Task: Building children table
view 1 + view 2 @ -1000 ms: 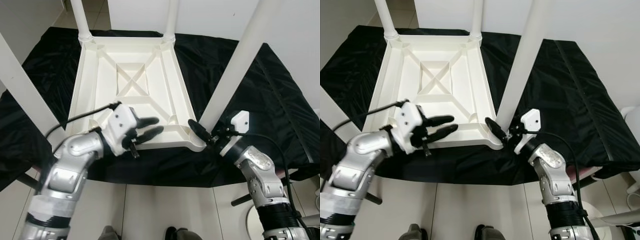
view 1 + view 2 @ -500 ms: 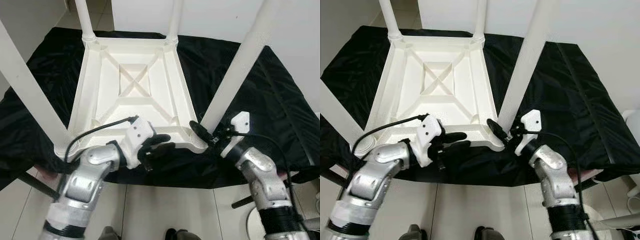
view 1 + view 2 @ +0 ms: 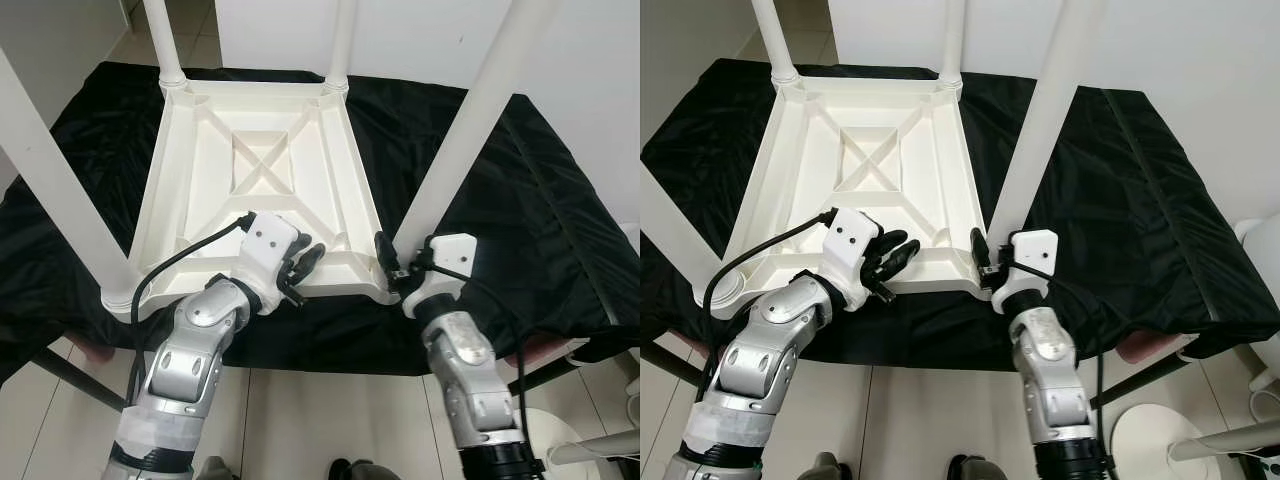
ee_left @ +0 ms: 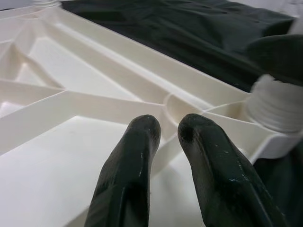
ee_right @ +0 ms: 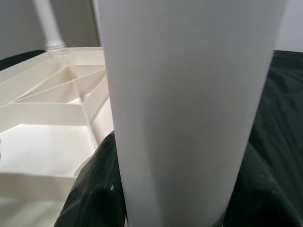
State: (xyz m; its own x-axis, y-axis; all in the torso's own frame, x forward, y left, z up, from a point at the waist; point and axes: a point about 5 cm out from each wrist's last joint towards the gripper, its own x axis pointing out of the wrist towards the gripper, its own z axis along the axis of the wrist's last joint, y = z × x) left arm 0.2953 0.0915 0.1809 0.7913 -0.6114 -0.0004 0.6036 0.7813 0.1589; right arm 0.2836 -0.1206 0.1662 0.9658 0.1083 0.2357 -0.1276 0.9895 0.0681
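1. The little white table (image 3: 262, 175) lies upside down on a black cloth (image 3: 520, 190) that covers the counter. Its four white legs point up, one at each corner.
2. The near right leg (image 3: 462, 135) is the one being worked on. It looks like it is being turned into its corner hole, so the job seems close to done.
3. To do this well, I think the leg should stand straight up while it turns. If it leans, the screw part could go in crooked and get stuck.
4. The hold should stay low on the leg, close to the corner, and the turns should be small and slow.
5. The right claw (image 3: 985, 262) is at the near right corner, clamped on the bottom of that leg. In the right wrist view the leg sits between its two black fingers (image 5: 97, 189).
6. The left claw (image 3: 300, 268) hovers just above the near edge of the table top, left of that corner. Its two fingers are a little apart and hold nothing. In the left wrist view the fingertips (image 4: 142, 130) point along the white ribs.
7. It looks like the left claw is not keeping the table from sliding. It should press down gently.
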